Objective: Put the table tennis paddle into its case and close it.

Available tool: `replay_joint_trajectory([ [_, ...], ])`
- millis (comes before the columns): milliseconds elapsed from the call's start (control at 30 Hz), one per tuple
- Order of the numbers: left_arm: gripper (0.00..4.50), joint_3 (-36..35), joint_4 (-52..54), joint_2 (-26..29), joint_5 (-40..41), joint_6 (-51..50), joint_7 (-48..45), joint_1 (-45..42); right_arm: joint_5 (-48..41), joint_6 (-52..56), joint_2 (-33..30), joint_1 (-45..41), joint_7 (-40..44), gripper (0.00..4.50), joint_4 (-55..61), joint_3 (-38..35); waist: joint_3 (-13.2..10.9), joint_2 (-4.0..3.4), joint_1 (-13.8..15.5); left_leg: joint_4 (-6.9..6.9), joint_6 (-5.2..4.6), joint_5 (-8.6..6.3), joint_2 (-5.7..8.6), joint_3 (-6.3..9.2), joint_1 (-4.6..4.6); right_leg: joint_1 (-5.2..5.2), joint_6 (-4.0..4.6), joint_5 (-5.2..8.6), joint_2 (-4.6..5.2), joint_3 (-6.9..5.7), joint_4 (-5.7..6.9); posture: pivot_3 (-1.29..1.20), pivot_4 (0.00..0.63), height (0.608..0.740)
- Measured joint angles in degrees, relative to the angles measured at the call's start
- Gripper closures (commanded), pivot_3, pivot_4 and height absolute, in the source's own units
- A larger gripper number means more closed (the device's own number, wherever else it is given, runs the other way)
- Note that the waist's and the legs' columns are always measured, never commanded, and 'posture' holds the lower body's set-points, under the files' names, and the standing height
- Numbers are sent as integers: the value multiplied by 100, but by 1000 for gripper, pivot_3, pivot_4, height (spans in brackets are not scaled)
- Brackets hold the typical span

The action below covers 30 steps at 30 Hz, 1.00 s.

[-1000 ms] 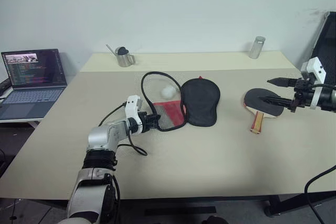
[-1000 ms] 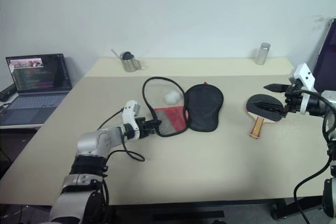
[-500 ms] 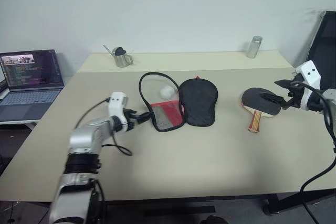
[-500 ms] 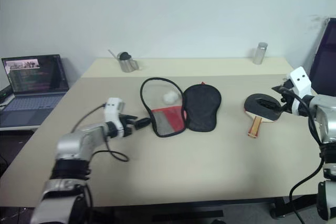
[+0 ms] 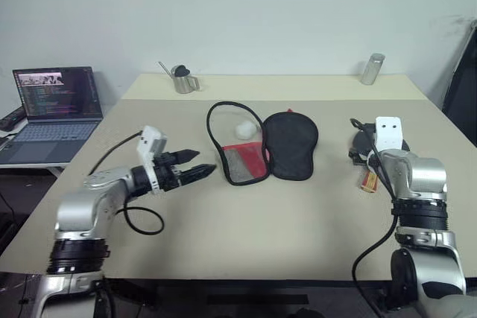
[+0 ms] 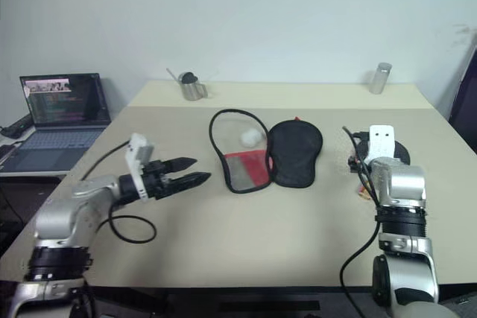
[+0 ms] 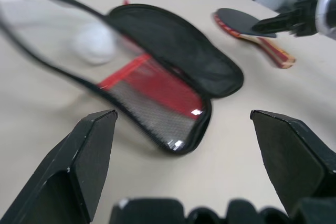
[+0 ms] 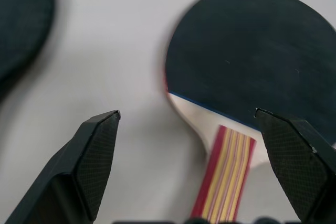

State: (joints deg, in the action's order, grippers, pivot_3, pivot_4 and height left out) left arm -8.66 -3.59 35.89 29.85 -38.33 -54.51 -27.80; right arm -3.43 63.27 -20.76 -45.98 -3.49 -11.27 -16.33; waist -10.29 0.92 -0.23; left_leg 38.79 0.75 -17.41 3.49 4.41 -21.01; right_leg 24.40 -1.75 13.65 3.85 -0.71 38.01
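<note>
In the left eye view, the case (image 5: pixel 262 146) lies unzipped and spread open in the middle of the worktop (image 5: pixel 261 221), with a white ball (image 5: pixel 244 130) resting on its clear half. The left gripper (image 5: pixel 195 165) now hangs just beside the case's near edge without touching it. One second ago its fingers were pinched on that edge; now the jaws stand wide open and the hand has pulled back from the case. The table tennis paddle (image 5: pixel 364 160) lies flat to the right of the case, well apart from it, mostly hidden behind the right arm. A laptop (image 5: pixel 52 108) stands on a side table to the left.

In the left wrist view, both black fingers (image 7: pixel 79 161) are spread far apart, with the case's red and mesh panel between them, not touched.

In the right wrist view, the right gripper (image 8: pixel 202 156) has come down close above the paddle, jaws wide open, holding nothing. The black blade and the striped handle lie between its fingers. Earlier this gripper was hovering higher, at the paddle's far right side.
</note>
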Motion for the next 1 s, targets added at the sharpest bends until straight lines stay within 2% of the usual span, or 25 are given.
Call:
replay_joint_trajectory([
  [267,64,42,114,-27,29,-7,157,134,184,48,454,18,-788,0,-16,-280,1,-1,-170,-3,-7,-3,-7,-10,11,0,0,0,-10,11,10,0,150,740],
  [567,64,42,161,-98,42,-12,392,195,31,-37,957,-128,-829,0,-301,-384,1,-2,-168,-3,-9,-4,-10,-9,12,-1,1,0,-16,13,7,0,150,740],
  [700,64,44,358,-125,87,-94,417,269,71,-433,979,-307,-1071,0,-880,-382,2,1,-165,-3,-8,-4,-10,-8,12,-2,1,0,-16,12,6,0,150,740],
  [933,0,20,526,-103,167,-145,531,283,217,-1471,956,-652,-1571,2252,-2073,-399,13,17,-193,-2,-9,-4,-12,-10,22,-12,3,-2,-20,15,6,0,150,740],
  [1000,0,-2,540,-82,171,-154,543,308,220,-1640,955,-689,-1627,2728,-2260,-378,22,32,-214,-1,-9,-4,-15,-9,25,-15,5,-3,-23,15,6,0,150,740],
])
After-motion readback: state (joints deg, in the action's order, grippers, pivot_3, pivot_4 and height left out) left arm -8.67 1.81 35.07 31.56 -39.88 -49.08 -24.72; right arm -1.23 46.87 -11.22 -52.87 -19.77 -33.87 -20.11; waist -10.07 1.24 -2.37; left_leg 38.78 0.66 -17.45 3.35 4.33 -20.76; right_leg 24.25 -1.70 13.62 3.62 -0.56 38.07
